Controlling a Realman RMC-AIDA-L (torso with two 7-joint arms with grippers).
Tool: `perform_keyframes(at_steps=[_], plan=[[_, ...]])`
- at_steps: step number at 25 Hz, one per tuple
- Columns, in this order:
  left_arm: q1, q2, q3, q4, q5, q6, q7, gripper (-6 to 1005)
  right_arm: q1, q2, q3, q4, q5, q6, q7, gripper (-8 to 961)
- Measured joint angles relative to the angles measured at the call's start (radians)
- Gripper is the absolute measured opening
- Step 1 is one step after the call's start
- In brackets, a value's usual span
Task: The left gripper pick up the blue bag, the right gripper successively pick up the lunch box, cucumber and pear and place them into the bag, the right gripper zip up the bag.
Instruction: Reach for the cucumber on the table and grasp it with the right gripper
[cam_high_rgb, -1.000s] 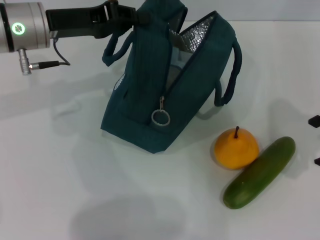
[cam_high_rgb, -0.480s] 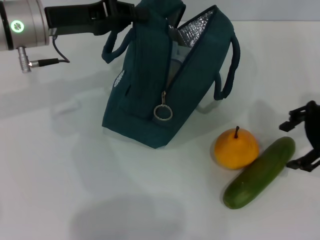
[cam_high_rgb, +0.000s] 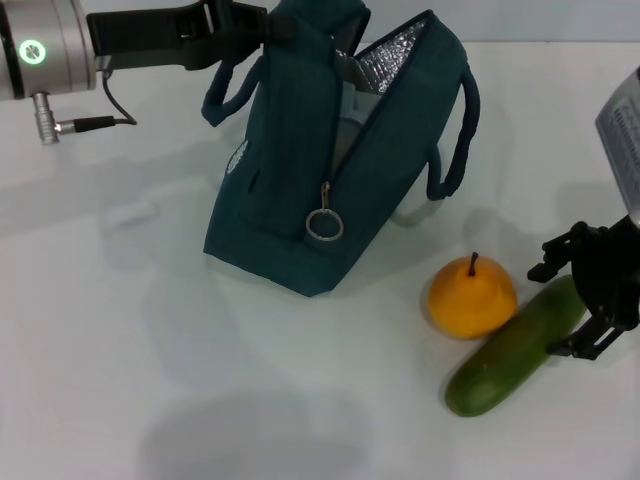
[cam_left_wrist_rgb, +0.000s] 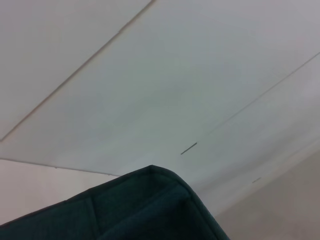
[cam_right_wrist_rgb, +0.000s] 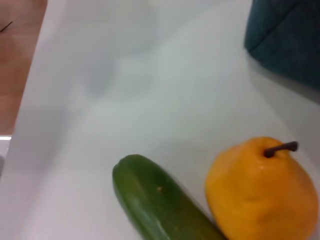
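While left gripper (cam_high_rgb: 262, 25) grips blue bag (cam_high_rgb: 330, 170), right gripper (cam_high_rgb: 583, 303) fingers spread wide astride cucumber (cam_high_rgb: 510, 350).

the white table (cam_high_rgb: 150, 380) carries three things. the blue bag (cam_high_rgb: 300, 190) stands on it toward 12 o'clock, tilted, its mouth open (silver lining shows). the pear (cam_high_rgb: 472, 296) sits toward 4 o'clock, stem up. the cucumber (cam_high_rgb: 512, 350) lies just beside the pear, touching it, slanted from 5 o'clock up toward 3 o'clock.
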Motion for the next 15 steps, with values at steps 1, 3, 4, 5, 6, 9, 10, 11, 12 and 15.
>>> perform_keyframes(at_steps=[1,3,4,5,6,9,10,11,12,15], plan=[[0.001,0.0,-0.001,0.0,0.0,0.0,0.0,59,0.001,0.0,-0.006,0.002,-0.002,0.004,0.001,870],[0.003,0.0,-0.002,0.0,0.0,0.0,0.0,59,0.002,0.001,-0.028,0.007,-0.005,0.013,0.009,870],[0.003,0.001,-0.002,0.0,0.0,0.0,0.0,59,0.003,0.001,-0.039,0.009,-0.006,0.017,0.013,870],[0.004,0.001,-0.002,0.0,0.0,0.0,0.0,59,0.003,0.001,-0.049,0.011,-0.008,0.02,0.019,869],[0.004,0.001,-0.002,0.0,0.0,0.0,0.0,59,0.004,0.001,-0.059,0.012,-0.009,0.024,0.022,869],[0.005,0.001,-0.002,0.0,0.0,0.001,0.0,59,0.004,0.001,-0.078,0.014,-0.009,0.027,0.027,869],[0.005,0.002,-0.002,0.0,0.0,0.001,0.0,59,0.004,0.0,-0.088,0.015,-0.009,0.027,0.031,869],[0.005,0.002,-0.002,0.0,0.0,0.001,0.0,59,0.006,0.0,-0.095,0.017,-0.01,0.027,0.037,869],[0.005,0.002,-0.002,0.0,0.0,0.001,0.0,59,0.009,0.0,-0.105,0.023,-0.01,0.027,0.044,869],[0.005,0.003,-0.002,0.0,0.0,0.002,0.0,59,0.016,0.0,-0.117,0.035,-0.01,0.026,0.054,869]])
